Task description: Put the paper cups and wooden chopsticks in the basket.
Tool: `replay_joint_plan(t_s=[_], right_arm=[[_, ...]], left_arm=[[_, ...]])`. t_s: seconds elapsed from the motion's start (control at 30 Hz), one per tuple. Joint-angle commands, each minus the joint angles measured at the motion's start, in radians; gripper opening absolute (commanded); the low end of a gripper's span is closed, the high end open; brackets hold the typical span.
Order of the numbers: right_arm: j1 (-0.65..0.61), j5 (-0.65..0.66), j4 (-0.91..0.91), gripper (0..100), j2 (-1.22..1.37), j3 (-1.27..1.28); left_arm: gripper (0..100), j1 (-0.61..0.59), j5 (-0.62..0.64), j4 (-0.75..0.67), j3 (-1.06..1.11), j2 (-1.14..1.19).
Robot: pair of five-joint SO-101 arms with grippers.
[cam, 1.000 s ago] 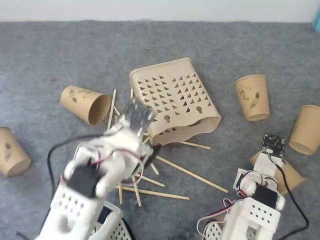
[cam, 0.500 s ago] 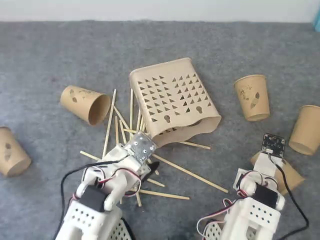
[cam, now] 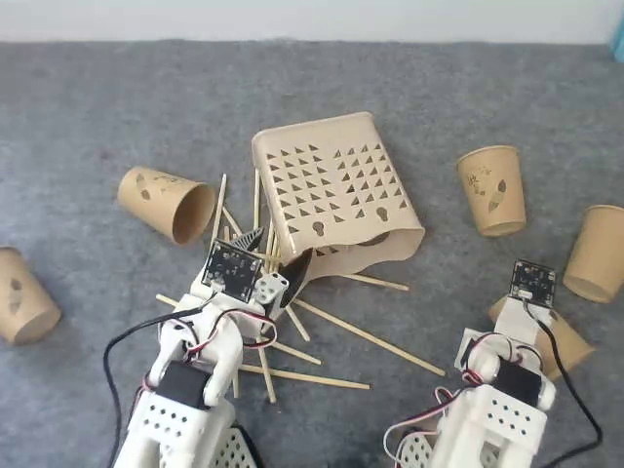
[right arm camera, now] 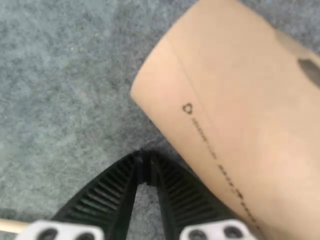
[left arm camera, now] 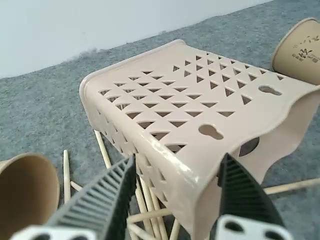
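The beige basket (cam: 336, 190) lies on its side in the middle of the grey carpet. My left gripper (cam: 276, 253) is open and straddles its near left corner, with the basket (left arm camera: 200, 112) between the black fingers (left arm camera: 107, 197). Wooden chopsticks (cam: 370, 338) lie scattered under and in front of the basket. Paper cups lie on their sides at the left (cam: 168, 203), far left (cam: 19, 295), right (cam: 492, 188) and far right (cam: 595, 252). My right gripper (right arm camera: 147, 169) is shut and empty, its tips on the carpet beside another lying cup (right arm camera: 240, 115).
The right arm's base (cam: 497, 409) stands at the front right, in front of the cup (cam: 565, 343) by it. The left arm's base (cam: 180, 419) is at the front left. Open carpet stretches behind the basket to the wall.
My left gripper has turned, come down and opened around the basket's near left corner. The basket has shifted slightly. The right arm has kept still.
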Motion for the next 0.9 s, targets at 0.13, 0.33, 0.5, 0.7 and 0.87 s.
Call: replay_joint_plan(t_s=[0.13, 0.33, 0.5, 0.7, 0.87], right_arm=[[0.016, 0.011, -0.022, 0.6, -0.004, -0.032], [0.018, 0.011, -0.022, 0.6, -0.004, -0.032], [0.018, 0.011, -0.022, 0.6, -0.004, -0.032], [0.019, 0.011, -0.022, 0.6, -0.004, -0.032], [0.019, 0.011, -0.022, 0.6, -0.004, -0.032]], left_arm=[[26, -0.008, -0.035, 0.100, -0.005, -0.005], [26, -0.015, -0.078, 0.147, -0.005, -0.006], [26, 0.014, -0.075, 0.048, -0.005, -0.002], [32, 0.014, -0.068, -0.018, -0.007, 0.146], [32, -0.017, -0.029, -0.189, -0.048, 0.336]])
